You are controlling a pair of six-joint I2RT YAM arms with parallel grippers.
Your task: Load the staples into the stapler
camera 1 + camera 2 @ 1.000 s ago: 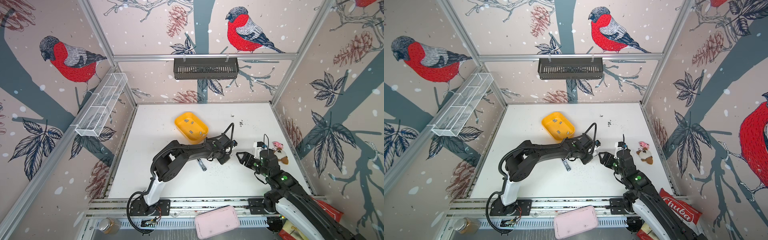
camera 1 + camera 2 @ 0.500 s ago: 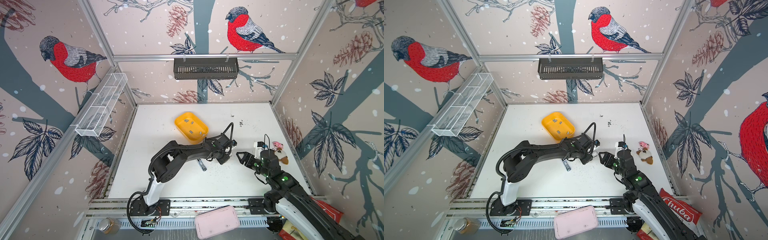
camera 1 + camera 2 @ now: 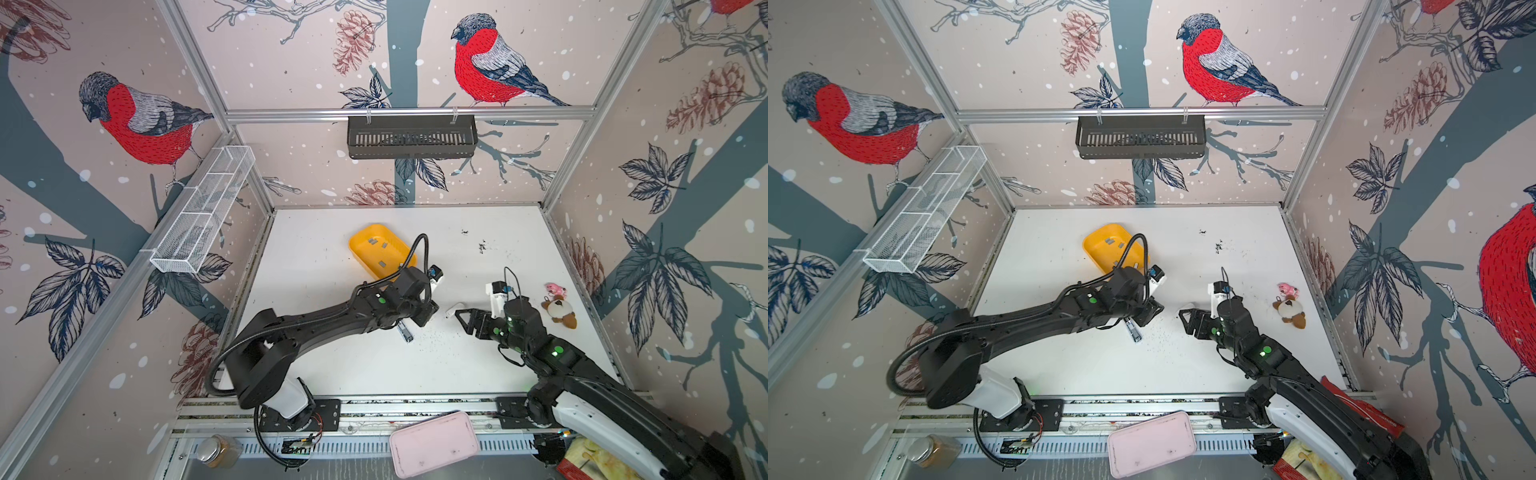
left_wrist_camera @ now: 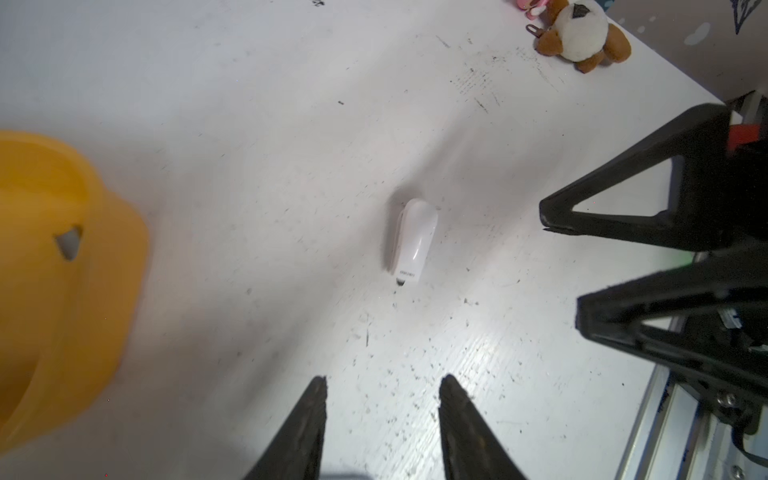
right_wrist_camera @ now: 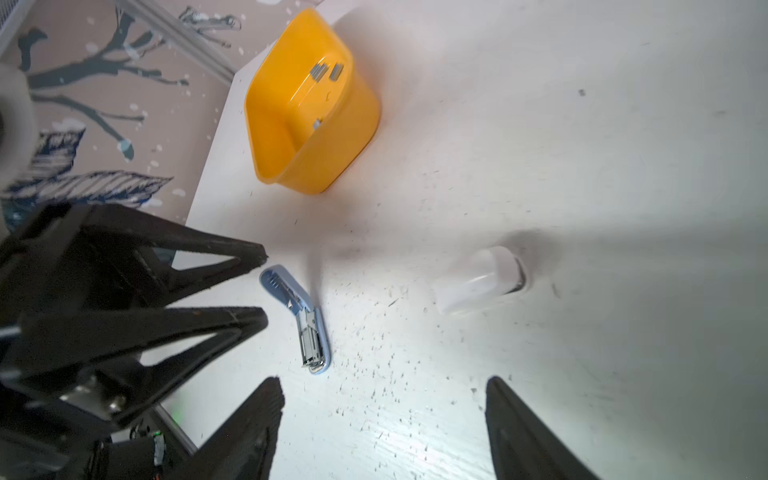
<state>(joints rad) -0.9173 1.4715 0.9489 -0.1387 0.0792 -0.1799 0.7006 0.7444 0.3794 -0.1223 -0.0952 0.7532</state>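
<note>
One white table (image 3: pixel 332 365) fills the lower middle of both top views. The left arm (image 3: pixel 316 324) stretches from the lower left toward the centre, and the right arm (image 3: pixel 582 374) comes in from the lower right. The two arm tips face each other near the middle without touching.

The left gripper (image 4: pixel 383 380) has its jaws parted with nothing between them. In the right wrist view its fingers (image 5: pixel 232 259) sit just beside the lid end of the blue stapler (image 5: pixel 299 316). The right gripper (image 5: pixel 383 380) stands wide apart and is empty too.

A yellow tray (image 3: pixel 352 249) sits above centre in a top view, partly behind the left arm's wrist. A brown-and-white plush toy (image 3: pixel 559 309) lies at the right edge of the table.

The blue stapler lies hinged open, flat on the table at centre, with its metal magazine facing up. A white stapler (image 4: pixel 411 241) lies closed between the two grippers, touching neither.

The staples (image 5: pixel 319 70), small grey strips, rest on the floor of the yellow tray, well apart from the blue stapler. Three show clearly.
</note>
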